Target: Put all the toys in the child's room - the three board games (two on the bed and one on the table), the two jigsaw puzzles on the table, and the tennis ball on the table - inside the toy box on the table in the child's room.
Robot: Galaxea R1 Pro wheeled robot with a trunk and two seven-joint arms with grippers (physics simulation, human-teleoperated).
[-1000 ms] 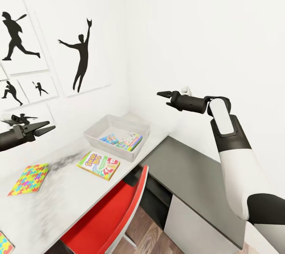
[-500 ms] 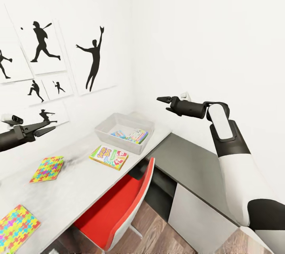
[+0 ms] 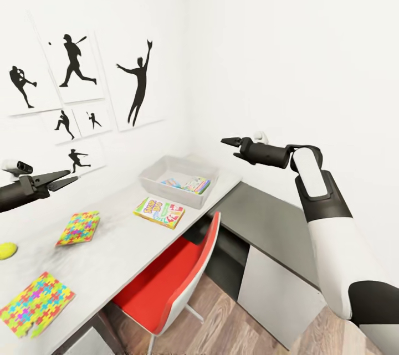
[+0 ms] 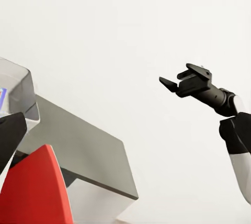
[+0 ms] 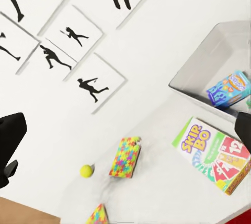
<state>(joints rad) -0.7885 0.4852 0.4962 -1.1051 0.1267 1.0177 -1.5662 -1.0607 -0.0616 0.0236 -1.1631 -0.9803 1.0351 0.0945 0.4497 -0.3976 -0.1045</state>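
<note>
White-walled corner, silhouette pictures (image 3: 83,100) hung on the left wall, bare wall on the right. Long white table (image 3: 116,250) along the left wall, near edge running diagonally toward the corner; joins lower dark-grey unit (image 3: 266,222) with white panel front at the far end. Wood-plank floor (image 3: 221,316) exposed between table edge and unit, partly taken by red chair (image 3: 166,283) tucked at the table's near edge. Open air above the tabletop between both arms. Toy box (image 3: 152,175) at the far end of the table near the corner, just short of the junction with the grey unit; inside: small blue board game (image 3: 170,183) and white-and-green board game (image 3: 195,185) lying side by side, nothing else seen in it. Skip-Bo box (image 3: 159,212) flat on the table just in front of the toy box, close to the near edge, apart from the tray. One jigsaw puzzle (image 3: 78,227) mid-table, second jigsaw puzzle (image 3: 34,303) at the near end by the edge, well apart from each other. Tennis ball (image 3: 6,250) at the picture's left border, between the two puzzles, nearer the wall. Left gripper (image 3: 71,178) hovering above the table over the puzzle area, fingers spread wide, empty. Right gripper (image 3: 228,142) raised over the grey unit, well clear of the table, fingers spread, empty; seen spread in left wrist view too (image 4: 175,79).
</note>
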